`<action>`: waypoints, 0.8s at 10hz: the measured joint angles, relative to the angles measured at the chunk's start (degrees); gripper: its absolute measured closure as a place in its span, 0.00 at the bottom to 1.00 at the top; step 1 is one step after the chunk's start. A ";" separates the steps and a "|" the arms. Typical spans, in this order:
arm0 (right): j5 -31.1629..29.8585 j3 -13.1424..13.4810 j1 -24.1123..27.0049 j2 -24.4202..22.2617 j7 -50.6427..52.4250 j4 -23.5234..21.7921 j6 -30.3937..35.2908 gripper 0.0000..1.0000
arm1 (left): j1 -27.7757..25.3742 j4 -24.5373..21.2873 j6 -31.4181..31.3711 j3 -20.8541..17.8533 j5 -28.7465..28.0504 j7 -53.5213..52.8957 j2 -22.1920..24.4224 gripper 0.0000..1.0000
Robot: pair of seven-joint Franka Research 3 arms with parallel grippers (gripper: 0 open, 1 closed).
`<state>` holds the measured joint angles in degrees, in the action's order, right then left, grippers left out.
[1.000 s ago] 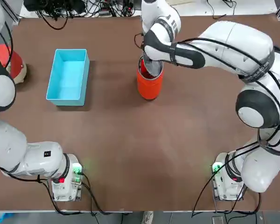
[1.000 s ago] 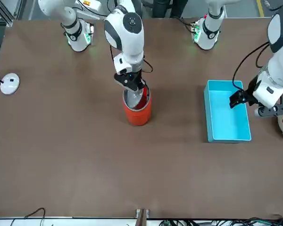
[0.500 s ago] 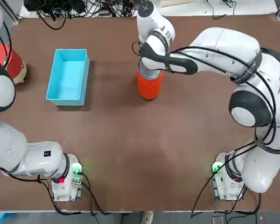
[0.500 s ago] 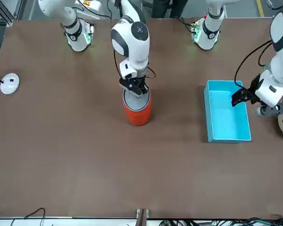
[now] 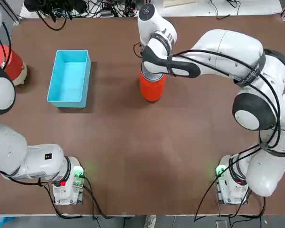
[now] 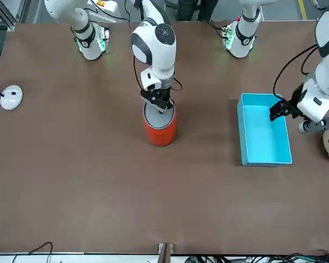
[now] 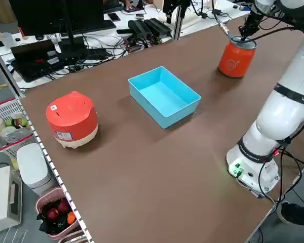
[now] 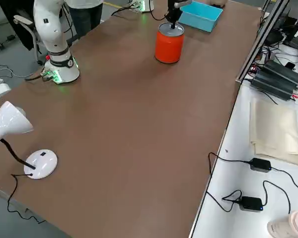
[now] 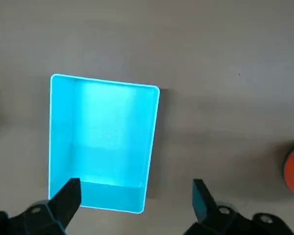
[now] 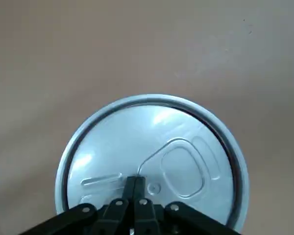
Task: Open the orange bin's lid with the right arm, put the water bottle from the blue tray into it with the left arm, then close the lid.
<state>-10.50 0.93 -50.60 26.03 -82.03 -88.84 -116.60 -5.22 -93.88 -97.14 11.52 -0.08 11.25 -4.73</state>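
Observation:
The orange bin (image 5: 152, 88) stands upright mid-table, and the grey lid (image 10: 157, 147) lies flat on its top. My right gripper (image 10: 135, 185) is shut, its tips touching the lid near the middle; from the front the right gripper (image 6: 160, 102) points straight down onto the bin (image 6: 160, 130). The blue tray (image 5: 69, 76) sits to the left with nothing inside. My left gripper (image 6: 278, 109) hangs open, raised over the tray's outer side, and looks down on the tray (image 9: 103, 132). The water bottle is out of view.
A red-and-white rounded object (image 5: 9, 64) stands left of the tray near the table edge. A white desk lamp (image 8: 20, 134) sits at the robot's right corner. Cables (image 5: 85, 7) lie along the far edge.
The lid was tilted with the bin's red inside showing; it now lies flat on the bin. My right gripper shifted over the bin with it. The left gripper drifted slightly.

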 joint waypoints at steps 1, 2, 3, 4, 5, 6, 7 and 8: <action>-0.31 0.00 -0.06 0.15 -0.17 0.00 -0.20 0.99 | 0.00 0.02 0.07 0.02 0.00 0.00 0.02 0.00; -0.58 0.00 -0.14 0.21 -0.51 0.00 -0.31 0.99 | 0.00 0.06 0.13 0.06 0.00 0.00 0.07 0.00; -0.73 0.00 -0.19 0.24 -0.69 0.00 -0.39 0.99 | 0.00 0.10 0.19 0.12 0.00 0.00 0.14 0.00; -0.75 0.00 -0.19 0.25 -0.73 0.00 -0.40 0.99 | 0.00 0.14 0.23 0.13 0.00 0.00 0.18 0.00; -0.75 0.02 -0.19 0.25 -0.74 0.02 -0.39 0.99 | 0.00 0.17 0.24 0.14 0.00 0.01 0.18 0.00; -0.75 0.04 -0.19 0.25 -0.74 0.18 -0.15 0.99 | 0.00 0.27 0.24 0.14 0.00 0.00 0.18 0.00; -0.75 0.07 -0.18 0.26 -0.72 0.69 0.76 0.99 | 0.00 0.45 0.24 0.14 0.00 0.01 0.18 0.00; -0.75 0.34 0.01 0.18 -0.21 1.44 2.75 0.99 | 0.00 0.58 0.24 0.15 0.00 0.01 0.19 0.00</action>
<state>-11.25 1.27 -50.59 26.21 -82.24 -87.40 -113.85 -5.22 -93.30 -96.89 11.66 -0.08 11.26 -4.55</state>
